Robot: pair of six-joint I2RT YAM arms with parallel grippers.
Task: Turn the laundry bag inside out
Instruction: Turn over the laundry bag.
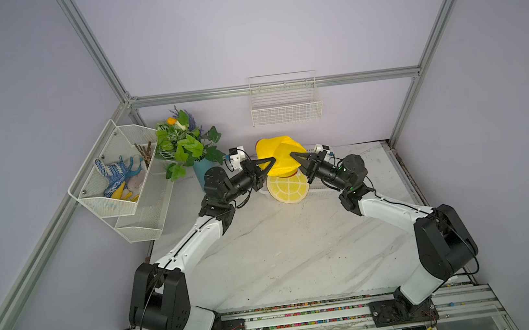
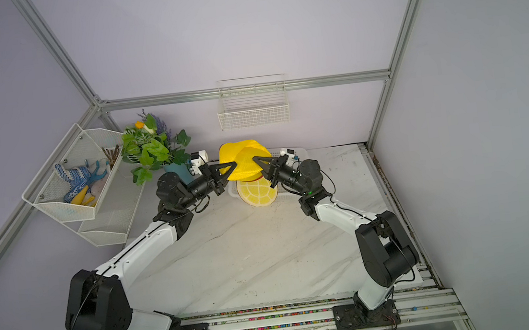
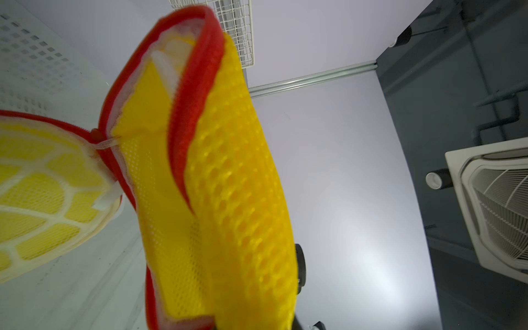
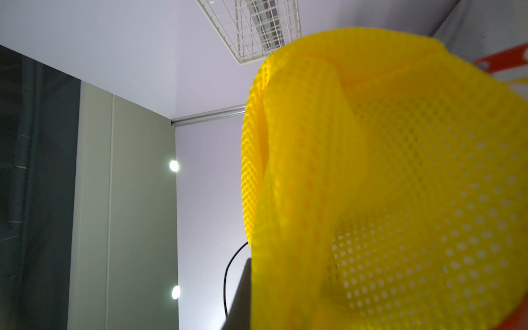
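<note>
The laundry bag, bright yellow mesh with red zipper trim, hangs crumpled in the air at the back middle of the table, between my two grippers. Its round ribbed lid dangles below it. My left gripper meets the bag's left side. In the left wrist view the blurred mesh covers the jaws, with one finger showing beside it. My right gripper is shut on the bag's right side. Mesh drapes over its jaws beside a dark finger.
A white perforated basket sits on the table under and behind the bag. A potted plant stands to its left, close to my left wrist. A wire basket hangs on the back wall, and a mesh rack hangs on the left wall.
</note>
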